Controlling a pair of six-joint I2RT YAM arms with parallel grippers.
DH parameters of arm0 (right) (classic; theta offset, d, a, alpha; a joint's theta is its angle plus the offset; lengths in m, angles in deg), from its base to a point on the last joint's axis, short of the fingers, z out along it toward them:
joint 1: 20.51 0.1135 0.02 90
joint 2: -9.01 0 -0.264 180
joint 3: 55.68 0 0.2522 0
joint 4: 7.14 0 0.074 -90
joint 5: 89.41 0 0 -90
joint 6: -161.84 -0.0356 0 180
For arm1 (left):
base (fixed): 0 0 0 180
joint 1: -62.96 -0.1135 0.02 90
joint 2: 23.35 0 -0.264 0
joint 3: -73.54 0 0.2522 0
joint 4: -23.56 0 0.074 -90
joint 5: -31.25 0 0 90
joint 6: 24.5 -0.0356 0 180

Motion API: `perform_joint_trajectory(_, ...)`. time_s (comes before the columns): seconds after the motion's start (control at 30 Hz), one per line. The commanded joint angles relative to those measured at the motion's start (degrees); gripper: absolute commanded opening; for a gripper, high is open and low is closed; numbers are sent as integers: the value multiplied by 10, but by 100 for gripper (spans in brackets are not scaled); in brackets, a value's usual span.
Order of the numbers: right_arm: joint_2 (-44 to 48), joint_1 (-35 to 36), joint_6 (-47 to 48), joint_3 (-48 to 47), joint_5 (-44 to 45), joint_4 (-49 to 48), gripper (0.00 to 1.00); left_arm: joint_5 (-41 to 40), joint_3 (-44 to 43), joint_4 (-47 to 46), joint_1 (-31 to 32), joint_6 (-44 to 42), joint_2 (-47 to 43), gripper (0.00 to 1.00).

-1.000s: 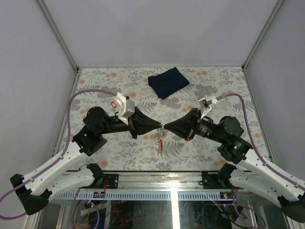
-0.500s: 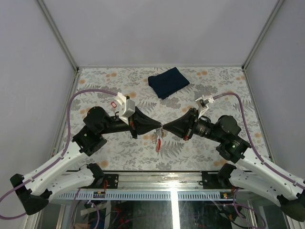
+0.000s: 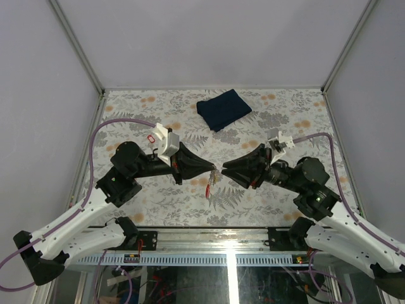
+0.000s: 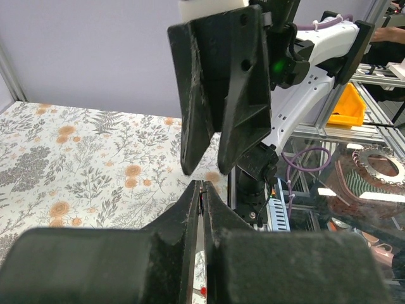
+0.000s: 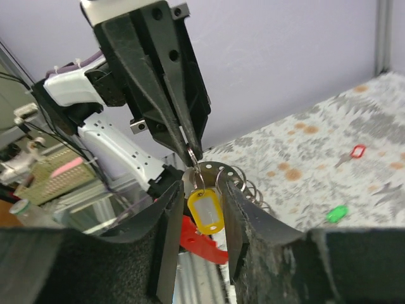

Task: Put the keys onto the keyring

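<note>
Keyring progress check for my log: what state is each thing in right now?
left gripper: shut on the keyring, holding it up.
right gripper: open, just right of the yellow key.
keyring: hanging from the left gripper.
yellow key: hanging on the keyring.
green key: loose on the table.
red tag: dangling under the keyring.
blue cloth: folded, flat.

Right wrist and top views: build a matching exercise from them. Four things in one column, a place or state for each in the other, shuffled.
Things:
1. green key
2. yellow key
3. blue cloth
4. left gripper

Places or states:
A. shut on the keyring
B. lying on the table
C. hanging under the left gripper's tips
D. folded at the table's far side

Pairs: 1-B, 2-C, 3-D, 4-A
</note>
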Motion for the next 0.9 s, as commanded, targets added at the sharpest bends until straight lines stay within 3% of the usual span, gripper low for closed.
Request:
perform_joint_trajectory(0.0,38,0,132,2,5,-30,39,17,-25,-37,3,1,-9,0)
perform_joint_trajectory(0.33,24,-1,238,51,-73,-179,41,53,-37,-43,3,11,1,0)
perform_joint_trajectory(0.87,-25,0,191,56,-121,-261,32,66,-41,-39,3,13,6,0)
